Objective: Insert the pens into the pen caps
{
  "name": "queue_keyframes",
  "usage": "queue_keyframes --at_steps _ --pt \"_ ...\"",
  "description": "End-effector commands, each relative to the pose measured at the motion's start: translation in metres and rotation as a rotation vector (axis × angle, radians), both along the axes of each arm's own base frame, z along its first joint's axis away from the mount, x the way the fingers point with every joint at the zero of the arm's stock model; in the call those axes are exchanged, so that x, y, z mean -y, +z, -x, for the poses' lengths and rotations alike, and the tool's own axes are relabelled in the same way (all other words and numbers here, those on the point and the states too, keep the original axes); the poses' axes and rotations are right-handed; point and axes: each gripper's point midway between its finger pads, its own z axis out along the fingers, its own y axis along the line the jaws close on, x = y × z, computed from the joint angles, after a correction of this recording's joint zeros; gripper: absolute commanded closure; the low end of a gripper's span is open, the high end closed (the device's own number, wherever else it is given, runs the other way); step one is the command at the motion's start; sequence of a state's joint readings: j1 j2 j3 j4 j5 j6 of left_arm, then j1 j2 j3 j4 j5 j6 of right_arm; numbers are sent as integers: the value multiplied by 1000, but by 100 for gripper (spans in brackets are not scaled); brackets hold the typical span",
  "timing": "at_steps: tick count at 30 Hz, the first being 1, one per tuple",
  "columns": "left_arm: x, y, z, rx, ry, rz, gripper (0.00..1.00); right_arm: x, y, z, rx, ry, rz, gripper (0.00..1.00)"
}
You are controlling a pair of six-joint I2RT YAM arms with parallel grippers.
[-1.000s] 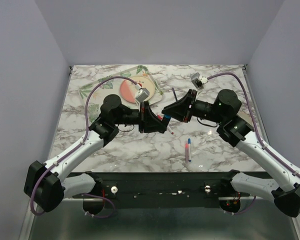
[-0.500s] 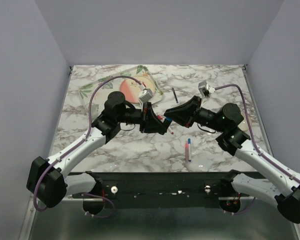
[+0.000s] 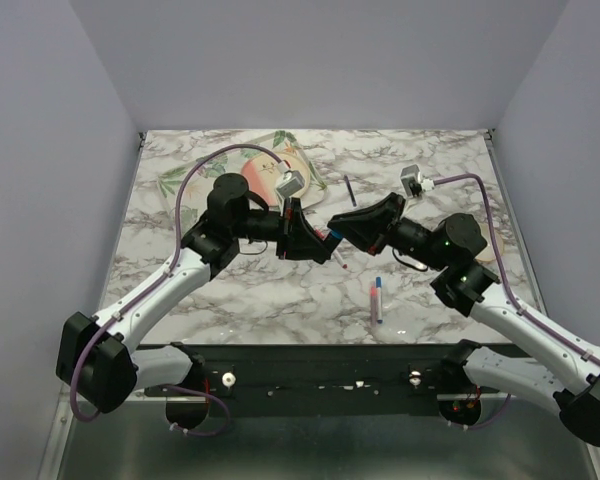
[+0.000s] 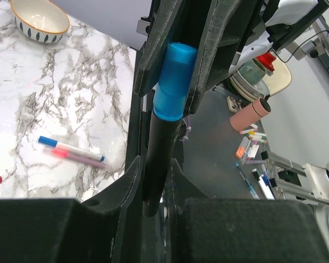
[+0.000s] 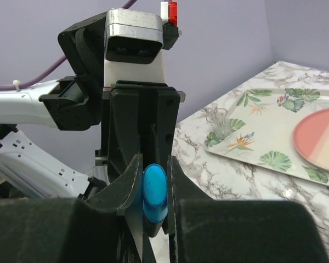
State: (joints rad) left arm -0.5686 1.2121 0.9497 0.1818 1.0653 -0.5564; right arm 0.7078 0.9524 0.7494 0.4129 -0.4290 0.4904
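Dark marker (image 4: 158, 159) | left fingers (image 4: 130, 183) pinch it | right fingers (image 5: 178, 183) pinch blue cap (image 5: 154, 192)

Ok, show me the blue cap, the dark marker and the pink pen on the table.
blue cap (image 4: 174, 82): left wrist view, middle of its side wall.
dark marker (image 4: 160, 145): left wrist view, barrel just below the cap.
pink pen (image 4: 77, 158): left wrist view, middle of its barrel.
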Motion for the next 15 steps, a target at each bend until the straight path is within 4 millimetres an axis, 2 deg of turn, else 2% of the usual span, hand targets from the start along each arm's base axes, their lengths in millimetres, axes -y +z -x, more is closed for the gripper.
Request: queue_keyframes --at_steps 1,3,4,10,15 --pt "-11 96 -78 264 345 203 100 -17 -124 101 -366 450 311 99" --pt "-10 95 -79 251 321 201 100 -20 -127 104 -373 462 314 99" --pt "-10 101 -76 258 304 227 100 -21 -128 105 -376 471 310 99" --pt "-10 107 -88 298 327 207 100 -39 -120 119 -405 540 242 99" --pt "-12 114 -91 335 348 212 100 -49 -132 126 -465 549 276 99"
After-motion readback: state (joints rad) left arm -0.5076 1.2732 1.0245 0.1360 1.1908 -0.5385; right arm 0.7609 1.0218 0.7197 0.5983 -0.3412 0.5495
